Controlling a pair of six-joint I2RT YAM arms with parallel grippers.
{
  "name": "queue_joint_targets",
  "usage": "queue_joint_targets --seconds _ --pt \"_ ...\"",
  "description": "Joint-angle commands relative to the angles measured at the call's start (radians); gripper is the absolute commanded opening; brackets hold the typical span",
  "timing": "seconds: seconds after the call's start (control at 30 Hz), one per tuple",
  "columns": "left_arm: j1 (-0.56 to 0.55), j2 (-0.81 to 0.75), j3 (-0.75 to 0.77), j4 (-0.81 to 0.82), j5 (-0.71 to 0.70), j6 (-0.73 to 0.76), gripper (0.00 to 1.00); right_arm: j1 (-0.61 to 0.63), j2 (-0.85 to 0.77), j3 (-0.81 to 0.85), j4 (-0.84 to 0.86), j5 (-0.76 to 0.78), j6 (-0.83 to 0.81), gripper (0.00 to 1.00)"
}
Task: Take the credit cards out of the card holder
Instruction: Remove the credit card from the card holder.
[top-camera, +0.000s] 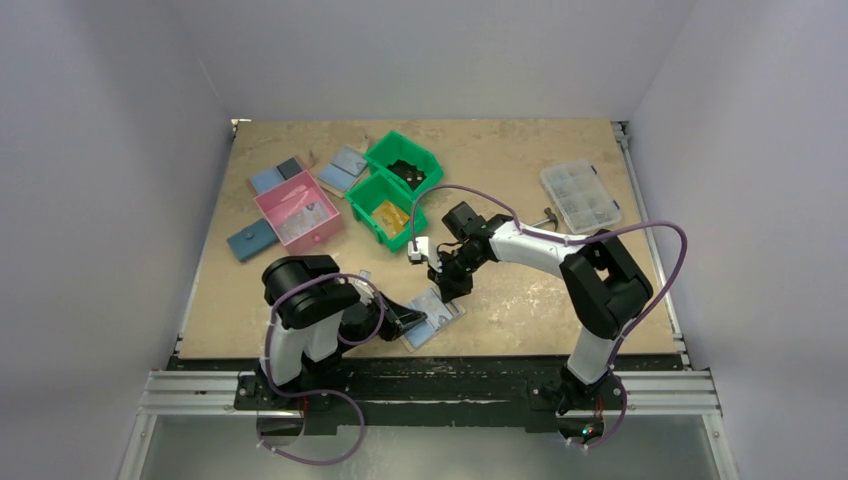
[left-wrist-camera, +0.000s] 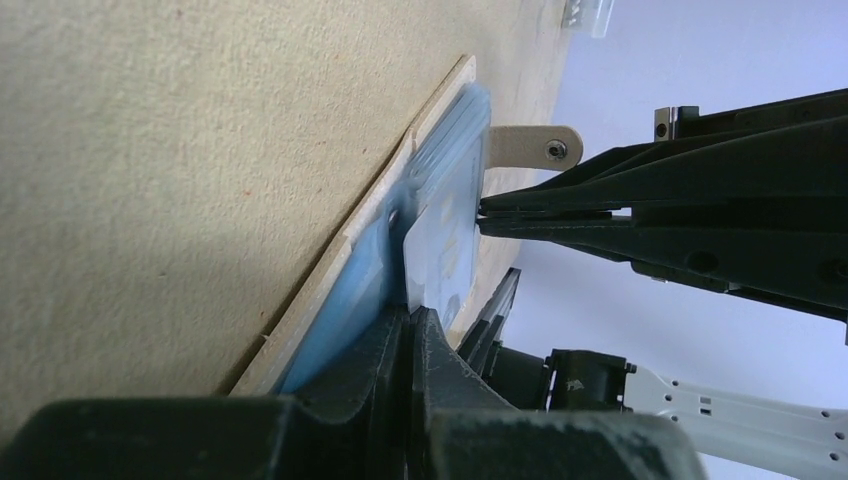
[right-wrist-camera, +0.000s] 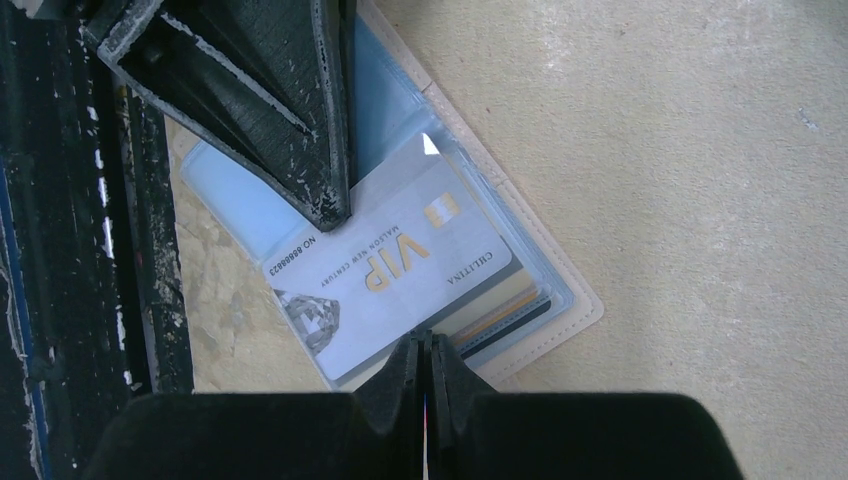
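The card holder (top-camera: 443, 312) lies open at the table's front edge, with a beige rim (right-wrist-camera: 570, 310) and a light-blue inside. A pale VIP credit card (right-wrist-camera: 390, 260) sticks partly out of it toward the table edge. More credit cards show as yellow-orange and dark edges (right-wrist-camera: 505, 310) in the slots. My left gripper (left-wrist-camera: 410, 318) is shut on the VIP card's far long edge. My right gripper (right-wrist-camera: 428, 345) is shut on the card's near long edge (left-wrist-camera: 445, 230).
Two green bins (top-camera: 405, 165) and a pink bin (top-camera: 298, 212) stand at the back left among blue flat wallets (top-camera: 250, 240). A clear compartment box (top-camera: 580, 195) sits back right. The holder's beige snap tab (left-wrist-camera: 535, 147) sticks out.
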Motion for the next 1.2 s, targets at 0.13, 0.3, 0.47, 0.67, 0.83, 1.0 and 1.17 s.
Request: queue_joint_targets --seconds 0.13,0.3,0.47,0.67,0.83,1.0,1.17 --pt "0.000 0.067 -0.170 0.210 -0.084 0.234 0.00 0.002 0.028 0.006 0.022 0.081 0.058 0.06" --pt "0.000 0.079 -0.186 0.226 -0.045 0.241 0.00 0.002 0.034 0.004 0.029 0.108 0.073 0.06" --pt "0.000 0.046 -0.192 0.224 -0.034 0.242 0.00 -0.008 0.032 0.004 0.033 0.126 0.083 0.07" --pt "0.000 -0.046 -0.224 0.176 -0.052 0.240 0.00 -0.020 0.036 0.003 0.030 0.134 0.082 0.08" --pt "-0.001 -0.130 -0.225 0.108 -0.049 0.242 0.00 -0.020 0.040 0.005 0.027 0.135 0.081 0.08" --pt "-0.003 -0.236 -0.218 -0.018 -0.049 0.244 0.00 -0.020 0.042 0.004 0.027 0.137 0.080 0.08" --pt "-0.004 -0.428 -0.208 -0.248 -0.062 0.233 0.00 -0.020 0.041 0.004 0.027 0.136 0.082 0.09"
